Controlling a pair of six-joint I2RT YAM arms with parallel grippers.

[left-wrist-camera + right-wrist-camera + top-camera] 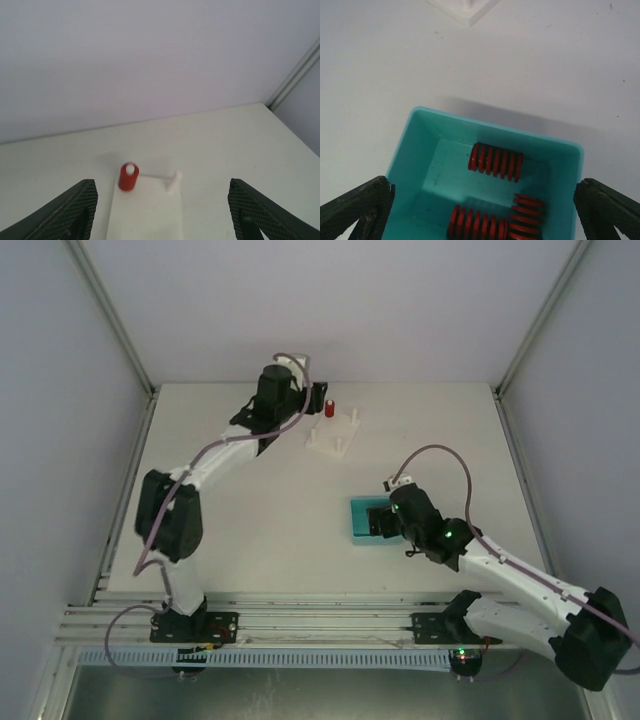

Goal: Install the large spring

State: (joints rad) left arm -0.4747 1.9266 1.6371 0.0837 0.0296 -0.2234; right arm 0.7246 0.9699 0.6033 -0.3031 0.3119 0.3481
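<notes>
We hover our right end effector (481, 192), jaws spread wide and empty, over the teal bin (405, 160); three crowded red springs (495, 162) could invite a double grab.

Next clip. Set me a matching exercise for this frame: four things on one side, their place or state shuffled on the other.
1. teal bin
2. left gripper
3. upright spring
4. right gripper

A. on a peg of the white plate
B. open, above the bin
C. holds three loose red springs
D. open, facing the plate

Pairs: 1-C, 2-D, 3-A, 4-B.
</notes>
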